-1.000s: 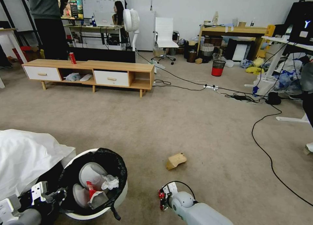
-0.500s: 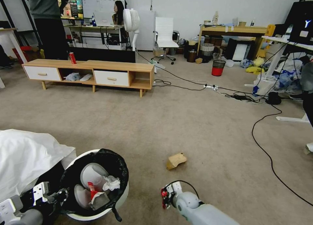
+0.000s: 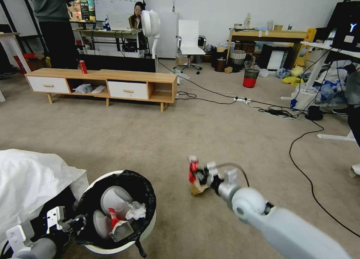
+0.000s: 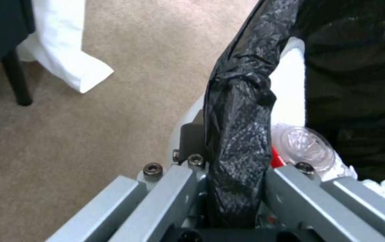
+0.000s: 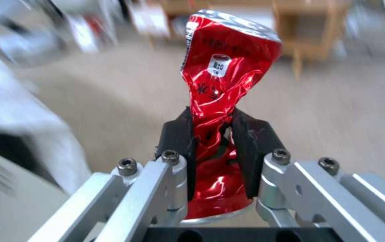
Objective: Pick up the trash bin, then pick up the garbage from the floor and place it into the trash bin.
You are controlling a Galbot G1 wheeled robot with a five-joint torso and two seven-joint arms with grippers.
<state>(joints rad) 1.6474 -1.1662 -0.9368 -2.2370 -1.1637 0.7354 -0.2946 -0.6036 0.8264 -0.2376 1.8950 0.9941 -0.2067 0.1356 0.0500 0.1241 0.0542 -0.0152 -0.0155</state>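
Transfer under way: right pincer (image 3: 198, 173), clamped on the crushed red can (image 5: 221, 101), has swung up and forward off the floor, above the brown paper bag (image 3: 195, 190), while left pincer (image 4: 235, 188) grips the trash bin (image 3: 148, 229) rim, well to its left.

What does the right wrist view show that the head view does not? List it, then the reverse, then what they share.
Right wrist alone: the black pads pinching the crushed red can's waist, and its small white label.

Head alone: the left tool at the trash bin's rim, litter inside, and a brown paper bag on the carpet.

Both: the right tool holding the can off the floor.
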